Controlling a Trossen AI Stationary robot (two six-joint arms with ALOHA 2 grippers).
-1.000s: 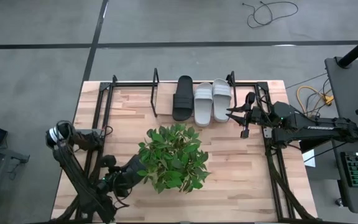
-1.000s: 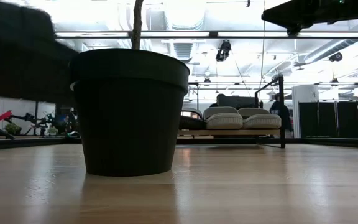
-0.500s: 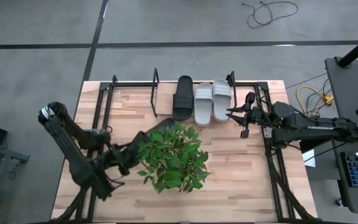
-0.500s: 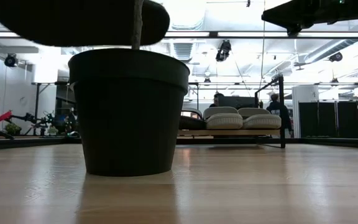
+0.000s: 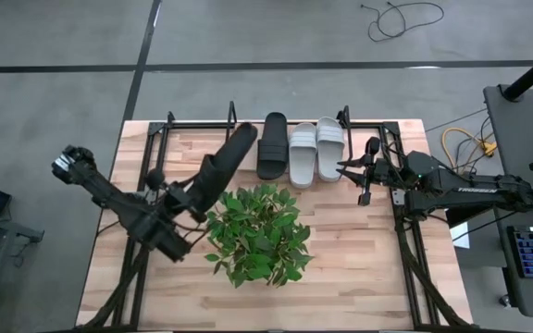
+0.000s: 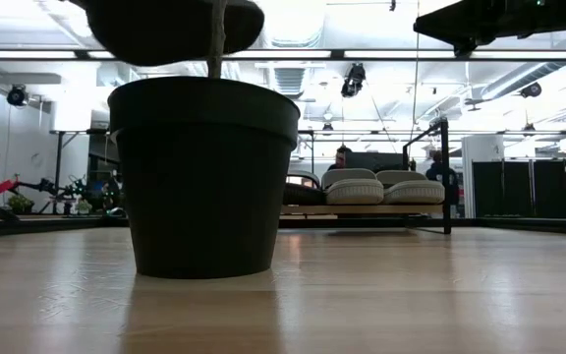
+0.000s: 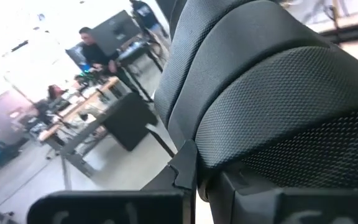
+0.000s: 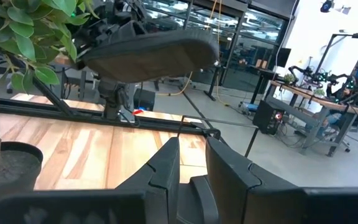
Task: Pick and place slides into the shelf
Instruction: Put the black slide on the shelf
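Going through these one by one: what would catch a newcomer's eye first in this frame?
First, the black slide carried in the air by the left pincer, over the table's left half and pointing at the shelf. Next, the leafy potted plant at mid-table, right beside that arm. Then the three slides on the shelf at the far edge: one black, two light grey, with the right pincer waiting beside them.

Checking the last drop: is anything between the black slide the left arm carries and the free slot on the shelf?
Nothing visible. The black slide hangs above the table, its toe near the shelf's bare left part. The plant sits beside it, off that path.
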